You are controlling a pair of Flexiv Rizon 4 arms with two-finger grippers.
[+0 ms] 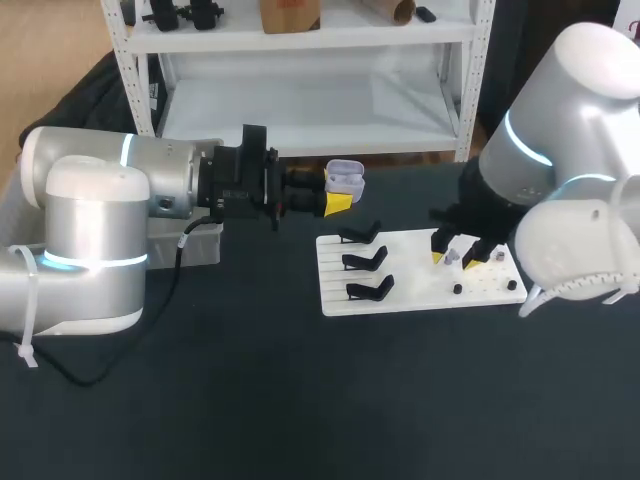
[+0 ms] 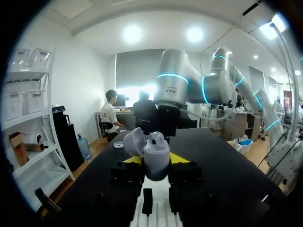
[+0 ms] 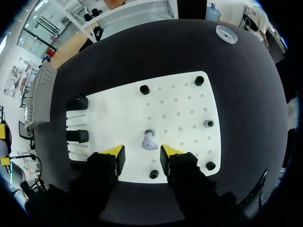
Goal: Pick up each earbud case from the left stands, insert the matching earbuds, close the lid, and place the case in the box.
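Right wrist view shows the main risk. The earbud (image 3: 149,140) stands small and rounded on the white board (image 3: 184,109). The right tool (image 3: 142,152) is partly open, with a yellow tip on either side and neither touching anything. If it closes off-centre, I judge one tip would strike first and tip or flick the earbud across the board, perhaps toward the black pegs (image 3: 154,174).

A second hazard is the earbud case (image 1: 345,180). The left tool (image 2: 156,161) clamps only its lower body, lid open, raised beyond the board's far left corner. A push during insertion could twist the case in that grip.

The earbud lies near the board's middle, just ahead of the right tool and between the lines of its tips. The case sits between the left tool's tips.
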